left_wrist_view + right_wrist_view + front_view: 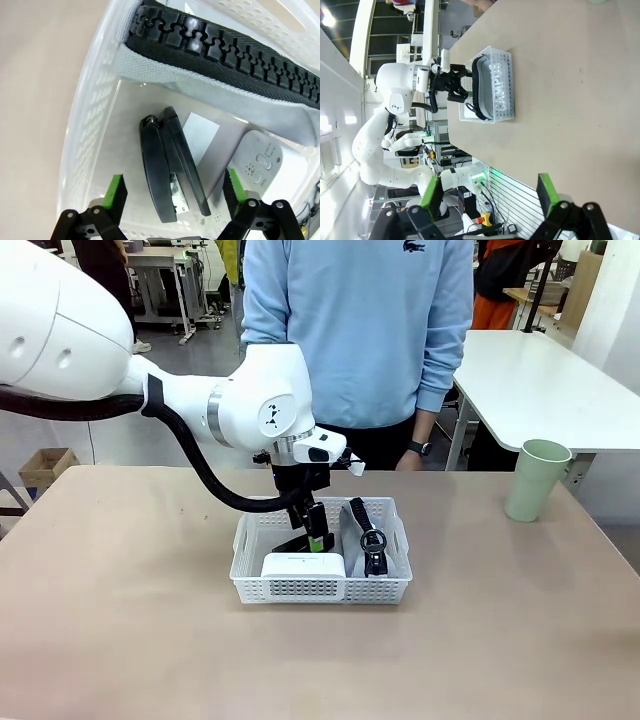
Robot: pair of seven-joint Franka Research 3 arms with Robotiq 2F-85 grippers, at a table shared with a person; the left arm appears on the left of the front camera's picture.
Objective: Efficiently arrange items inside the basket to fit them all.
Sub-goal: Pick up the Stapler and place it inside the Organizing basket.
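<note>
- Basket (320,590) sits on the table (120,640) in the front view, with its long axis running left to right. The white box (303,564) lies against the basket's near wall. The grey pouch (358,525) stands on edge at the basket's right end, with its long axis running front to back. The green cup (537,480) stands upright outside, well to the basket's right. The left gripper (314,537) reaches down into the basket.
- In the left wrist view, the black stapler (167,165) lies on the basket floor. Its long axis points hinge-first toward the pouch. The green pads (116,192) are spread wide on either side of the stapler and are not touching it.
- In the right wrist view, the right gripper (490,195) hangs wide open and empty, well apart from the basket.
</note>
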